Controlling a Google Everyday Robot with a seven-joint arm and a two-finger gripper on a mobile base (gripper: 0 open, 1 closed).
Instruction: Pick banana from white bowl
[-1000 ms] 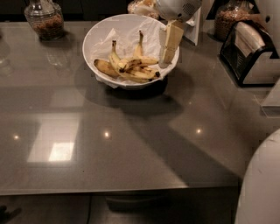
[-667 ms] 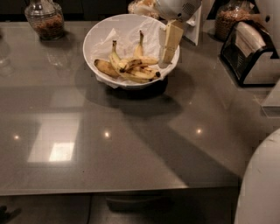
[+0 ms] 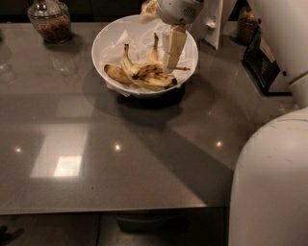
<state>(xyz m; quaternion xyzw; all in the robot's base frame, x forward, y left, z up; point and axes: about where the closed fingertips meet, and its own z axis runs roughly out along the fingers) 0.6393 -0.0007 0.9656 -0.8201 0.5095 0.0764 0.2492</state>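
The white bowl (image 3: pixel 99 52) with crumpled paper lining stands at the back middle of the grey table. Several bananas lie in it. The banana (image 3: pixel 150 70), nearly straight with brown streaks, lies across the pile with its thin dark stem pointing right. A strongly curved yellow banana (image 3: pixel 129 65) and a stubby browner one (image 3: pixel 116 73) lie beside it. My gripper (image 3: pixel 170 65) hangs from its white wrist (image 3: pixel 179 9) inside the bowl's right half, with its lower end just above the banana's stem end. Nothing shows in its grasp.
A glass jar (image 3: pixel 49 20) stands at the back left. A white box (image 3: pixel 214 21) and a second jar (image 3: pixel 247 21) stand behind the bowl on the right. A black rack (image 3: pixel 262 62) sits at the right edge. My white body (image 3: pixel 272 187) fills the lower right corner.
The gripper has moved left from the bowl's right rim to over the bananas. The bowl and bananas have not moved.
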